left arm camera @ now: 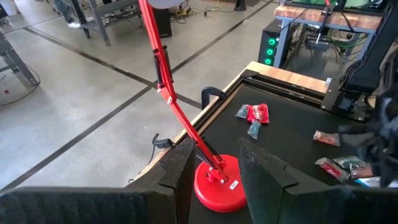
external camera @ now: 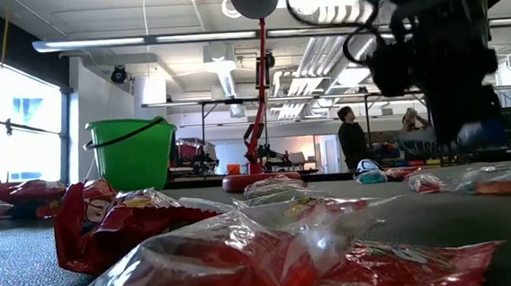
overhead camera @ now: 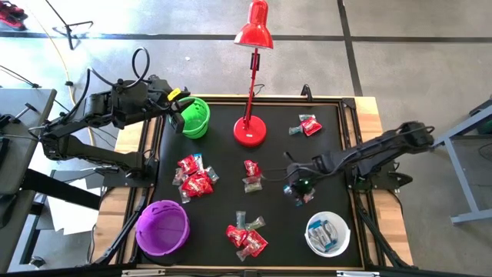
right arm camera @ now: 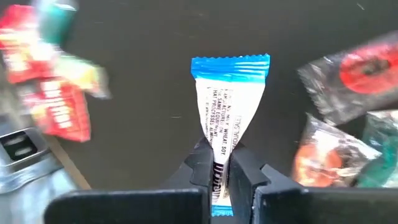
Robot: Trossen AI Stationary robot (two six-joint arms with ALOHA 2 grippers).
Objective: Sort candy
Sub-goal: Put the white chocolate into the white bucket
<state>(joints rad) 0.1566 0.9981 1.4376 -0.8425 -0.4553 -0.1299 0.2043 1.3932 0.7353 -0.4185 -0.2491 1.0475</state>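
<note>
Black matting covers our table; our right gripper (right arm camera: 221, 171) pinches a blue-and-white wrapped candy (right arm camera: 227, 99), while our left gripper (left arm camera: 214, 168) hangs spread by the green plastic bowl (overhead camera: 194, 117).

Seen from straight overhead; level across the mat through candy (external camera: 245, 252) close to the lens; forward past the left gripper (left arm camera: 214, 168); tight behind the right gripper (right arm camera: 221, 165). Red lamp (overhead camera: 251, 77) shared by three.
</note>
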